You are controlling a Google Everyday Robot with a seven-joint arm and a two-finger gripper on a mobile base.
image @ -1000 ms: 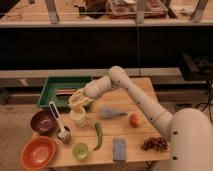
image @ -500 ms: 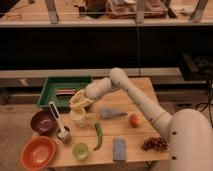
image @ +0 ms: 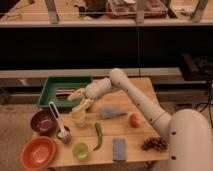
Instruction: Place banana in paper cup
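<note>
The banana (image: 75, 94) is a small yellow curved fruit in the paper cup (image: 79, 118). My gripper (image: 82, 100) reaches in from the right with its fingers open, directly over the cup's rim. The cream-white paper cup stands upright on the wooden table (image: 130, 135), left of centre, and its top is partly hidden by the gripper's fingers.
A green tray (image: 55, 85) lies behind the cup. Left of it are a dark purple bowl (image: 42, 121), a brush (image: 60, 125) and an orange bowl (image: 37, 153). In front are a green cup (image: 80, 150), a green chili (image: 98, 136) and a blue sponge (image: 119, 149). To the right are a grey wedge (image: 111, 113), a peach (image: 135, 120) and grapes (image: 154, 144).
The arm stays over the paper cup with hardly any shift, but its fingers have opened and the banana is now in the cup. Nothing else on the table has moved.
</note>
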